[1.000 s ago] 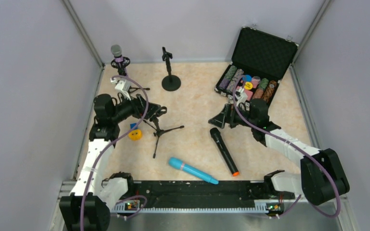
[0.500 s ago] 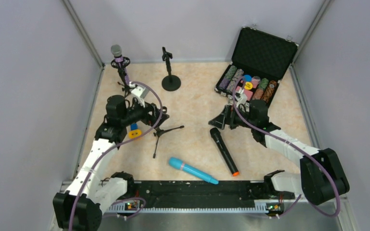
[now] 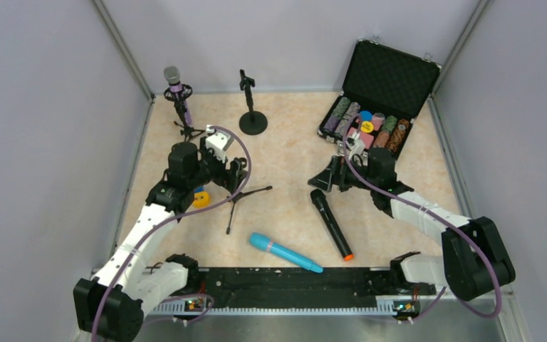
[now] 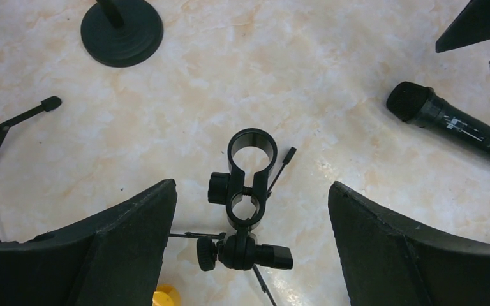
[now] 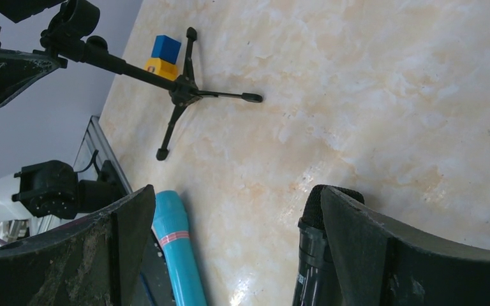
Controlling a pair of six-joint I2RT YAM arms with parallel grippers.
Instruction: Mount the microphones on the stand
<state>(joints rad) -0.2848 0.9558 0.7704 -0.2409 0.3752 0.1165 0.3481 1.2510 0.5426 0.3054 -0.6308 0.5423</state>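
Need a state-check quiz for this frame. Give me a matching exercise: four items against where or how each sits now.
Items
1. glittery purple microphone with silver mesh head
2. light blue stick microphone
3. black stick microphone with orange end
4. black round-base stand

States
a. lying flat, nearest the arm bases
b. standing with nothing in it, back centre
c. upright in a black tripod stand, back left corner
d. lying flat right of centre, orange end toward the arm bases

Pairs: 1-c, 2-a, 3-d, 4-b
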